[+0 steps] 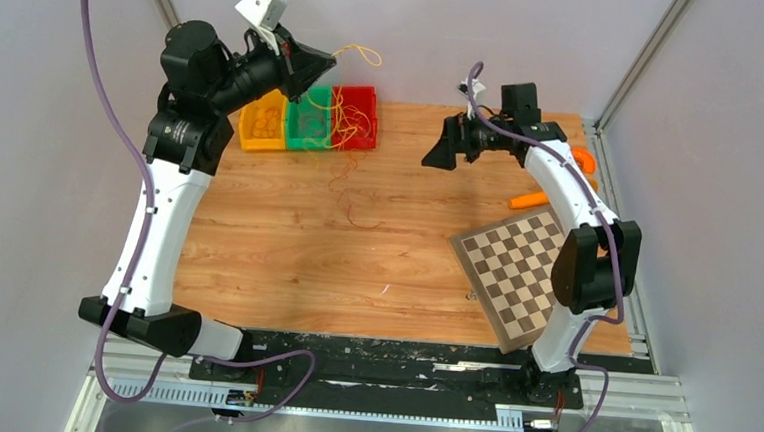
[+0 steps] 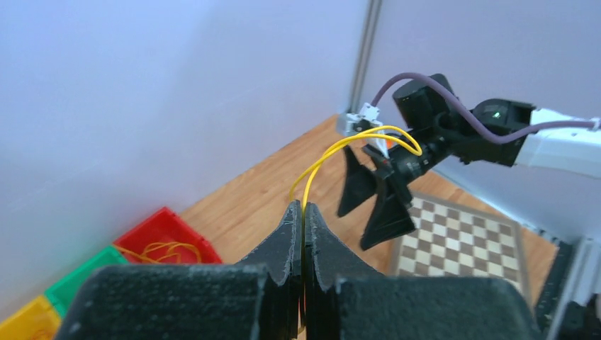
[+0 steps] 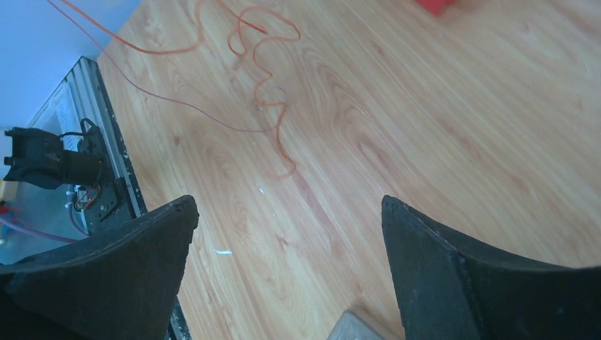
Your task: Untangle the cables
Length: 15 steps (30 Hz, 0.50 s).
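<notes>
- Clenching the left claw [image 2: 303, 207] on a yellow cable [image 2: 337, 146], with the jaws pressed together and the strand pinched at the tips, arching up and away.
- Holding that pinch high over the far edge of the desk [image 1: 285, 260], above the row of bins, with the yellow cable looping back down toward the red bin [image 1: 365, 100].
- Hovering the right claw [image 3: 287, 203] released and grasping nothing, jaws spread wide over bare wood, well apart from the left claw.
- Leaving most of the cables [image 1: 346, 126] as one knot of yellow and orange loops, crossing and draping over the green bin [image 1: 305, 99] and the red bin.
- Trailing one thin orange strand [image 3: 268, 99] in loose curls out of that knot onto the desk, lying below and ahead of the right claw in the right wrist view.
- Judging the task as early: drawing out a single strand, not yet showing any cable lying fully separate from the others.
- Remaining, on this reading: freeing the yellow cable from the knot, then parting the orange and red strands one by one.
- Lying aside at the right and apart from the cables: a checkerboard [image 1: 515, 274] and an orange carrot-shaped piece [image 1: 529, 199].
</notes>
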### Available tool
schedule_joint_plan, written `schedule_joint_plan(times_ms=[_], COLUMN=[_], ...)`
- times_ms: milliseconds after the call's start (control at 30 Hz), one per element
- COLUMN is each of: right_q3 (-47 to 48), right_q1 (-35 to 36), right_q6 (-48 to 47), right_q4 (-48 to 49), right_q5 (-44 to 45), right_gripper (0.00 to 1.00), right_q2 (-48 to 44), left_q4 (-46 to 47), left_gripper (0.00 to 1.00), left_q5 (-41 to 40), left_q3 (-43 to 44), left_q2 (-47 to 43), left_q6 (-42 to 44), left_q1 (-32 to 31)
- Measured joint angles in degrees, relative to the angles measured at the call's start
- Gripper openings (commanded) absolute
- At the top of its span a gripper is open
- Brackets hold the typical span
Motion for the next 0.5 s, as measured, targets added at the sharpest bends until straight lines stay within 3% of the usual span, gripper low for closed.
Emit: schedule_joint_plan(times_ms=[100,300,500], right_q3=[-2.08,-14.16,-14.03], right_q1=[3.93,15.56,21.68], right_q6=[1.36,4.02,8.13], right_q4=[7.34,31.12,51.91], right_q5=[-0.15,0.35,3.67], right_gripper=[1.00,1.00,0.99], right_q2=[-2.95,-12.68,-8.83], left_q4=[2.58,7.63,12.39], left_gripper=[0.00,0.00,0.00], left_q5=[2.93,7.76,11.78], left_q3=[-0.26,-2.80,-5.40], left_q2=[0.68,1.14,1.36], left_q6=[-4.22,-11.67,-19.12], left_q1=[0.02,0.00,-0.04])
